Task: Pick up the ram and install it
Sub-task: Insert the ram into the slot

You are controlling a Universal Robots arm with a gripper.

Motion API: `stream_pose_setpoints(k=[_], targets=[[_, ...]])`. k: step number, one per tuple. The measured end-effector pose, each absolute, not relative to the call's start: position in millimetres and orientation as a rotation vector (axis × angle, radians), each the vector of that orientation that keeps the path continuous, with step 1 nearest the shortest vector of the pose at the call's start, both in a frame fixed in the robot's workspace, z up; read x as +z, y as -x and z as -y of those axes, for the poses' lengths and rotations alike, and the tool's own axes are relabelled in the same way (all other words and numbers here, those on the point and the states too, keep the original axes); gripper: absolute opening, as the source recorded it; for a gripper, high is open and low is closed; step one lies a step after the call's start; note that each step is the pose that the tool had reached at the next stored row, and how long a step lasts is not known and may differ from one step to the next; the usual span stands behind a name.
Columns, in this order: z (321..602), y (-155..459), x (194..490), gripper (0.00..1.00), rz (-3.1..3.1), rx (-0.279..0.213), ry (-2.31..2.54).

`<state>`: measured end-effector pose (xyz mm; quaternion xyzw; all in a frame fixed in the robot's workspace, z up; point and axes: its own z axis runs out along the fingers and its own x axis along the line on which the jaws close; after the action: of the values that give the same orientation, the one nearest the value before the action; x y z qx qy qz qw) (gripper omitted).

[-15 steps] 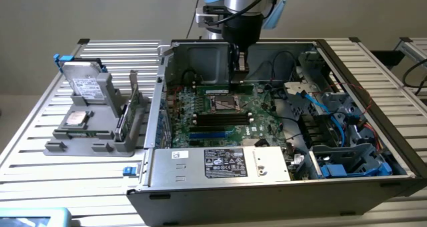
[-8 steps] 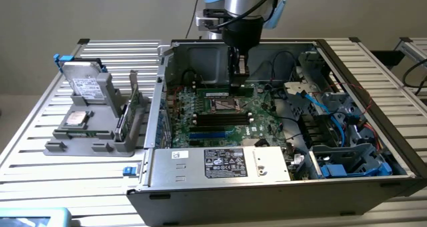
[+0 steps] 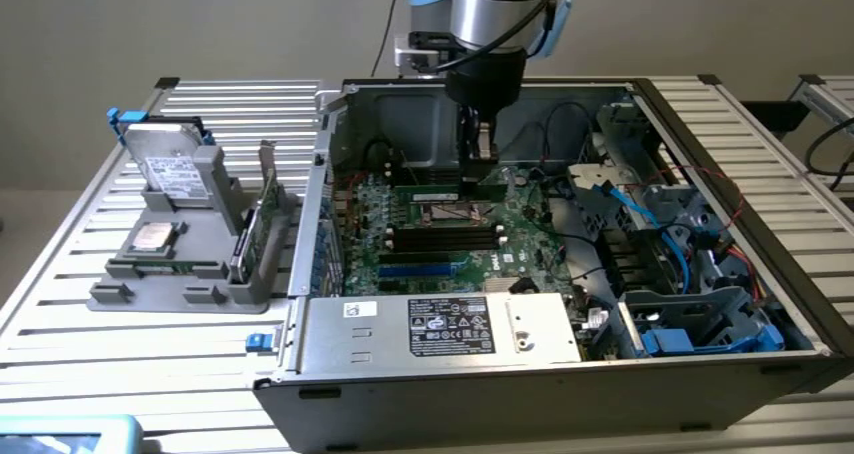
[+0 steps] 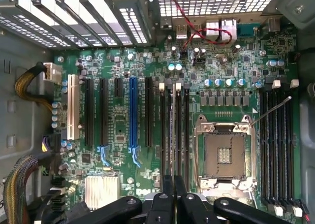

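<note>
My gripper hangs inside the open computer case, low over the motherboard. It is shut on the ram, a thin green stick held level just above the board's far part. In the wrist view my gripper has its two dark fingers close together, and the ram runs edge-on away from them. It lines up over the bank of black memory slots beside the open CPU socket. Whether its edge touches a slot I cannot tell.
A second bank of black slots lies on the socket's other side. A grey holder at the exterior view's left carries a hard drive and a green card with bracket. The power supply and blue cables crowd the case.
</note>
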<state>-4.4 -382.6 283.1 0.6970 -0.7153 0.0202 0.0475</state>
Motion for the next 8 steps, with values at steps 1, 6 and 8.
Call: stream_pose_setpoints(k=[1,6,8], targets=[[382.6,4.4,281.3,0.13,2.182,0.062,-2.125],[382.6,4.1,275.5,0.13,2.182,0.061,-2.125],[382.6,4.1,274.3,0.13,2.182,0.062,-2.125]])
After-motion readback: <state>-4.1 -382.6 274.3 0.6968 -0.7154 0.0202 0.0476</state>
